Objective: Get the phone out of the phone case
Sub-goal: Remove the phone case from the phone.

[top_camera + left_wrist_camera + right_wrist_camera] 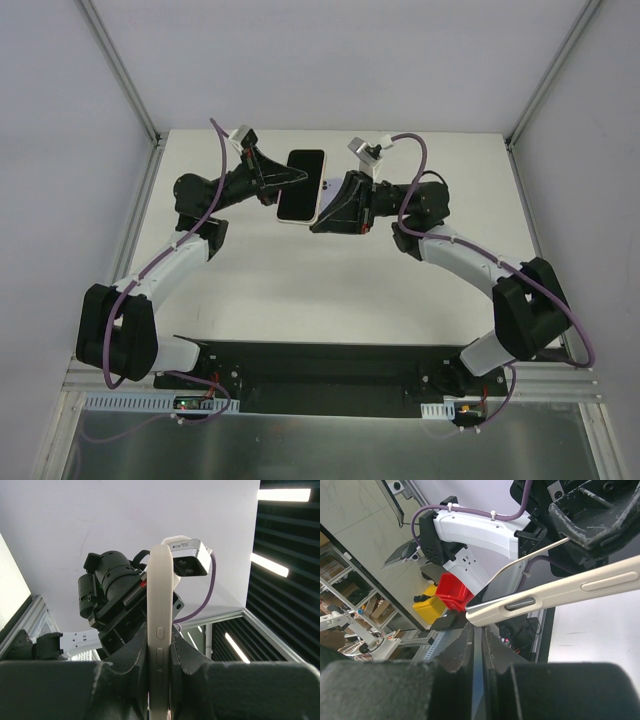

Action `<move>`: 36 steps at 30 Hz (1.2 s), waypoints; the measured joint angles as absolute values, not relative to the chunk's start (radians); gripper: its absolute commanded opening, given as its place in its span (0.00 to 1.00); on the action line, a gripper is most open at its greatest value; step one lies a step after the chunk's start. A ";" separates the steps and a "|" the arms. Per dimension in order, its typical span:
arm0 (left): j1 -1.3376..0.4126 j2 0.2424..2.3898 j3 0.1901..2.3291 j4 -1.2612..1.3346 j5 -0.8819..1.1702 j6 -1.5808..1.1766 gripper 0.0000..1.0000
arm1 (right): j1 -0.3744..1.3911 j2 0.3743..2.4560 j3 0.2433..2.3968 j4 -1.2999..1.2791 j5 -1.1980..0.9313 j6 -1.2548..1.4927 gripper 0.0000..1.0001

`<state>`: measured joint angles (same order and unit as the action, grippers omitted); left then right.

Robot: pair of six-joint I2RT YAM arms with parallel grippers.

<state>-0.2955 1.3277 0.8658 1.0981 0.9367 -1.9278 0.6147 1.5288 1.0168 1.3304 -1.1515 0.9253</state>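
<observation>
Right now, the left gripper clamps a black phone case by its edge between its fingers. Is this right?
Not quite. The phone case is cream, not black, as the left wrist view shows. The rest holds: the left gripper clamps it by its edge between its fingers.

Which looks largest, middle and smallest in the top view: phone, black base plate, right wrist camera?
Largest: black base plate.
Middle: phone, though it is held up nearer the lens.
Smallest: right wrist camera.
</observation>
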 measured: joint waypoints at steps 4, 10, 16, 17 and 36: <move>-0.295 1.328 0.864 1.085 0.923 -1.927 0.00 | 0.602 1.544 1.016 1.353 -1.138 0.933 0.01; -0.302 1.328 0.852 1.053 0.892 -1.923 0.00 | 0.552 1.541 0.938 1.346 -0.991 0.914 0.27; -0.339 1.326 0.876 1.042 0.972 -1.896 0.00 | 0.500 1.503 0.808 1.069 -0.796 0.801 0.64; -0.339 1.328 0.888 1.039 0.977 -1.892 0.00 | 0.501 1.486 0.791 1.032 -0.781 0.787 0.65; -0.332 1.447 0.931 0.911 0.983 -1.682 0.00 | 0.731 0.915 0.912 0.097 -0.254 0.393 0.96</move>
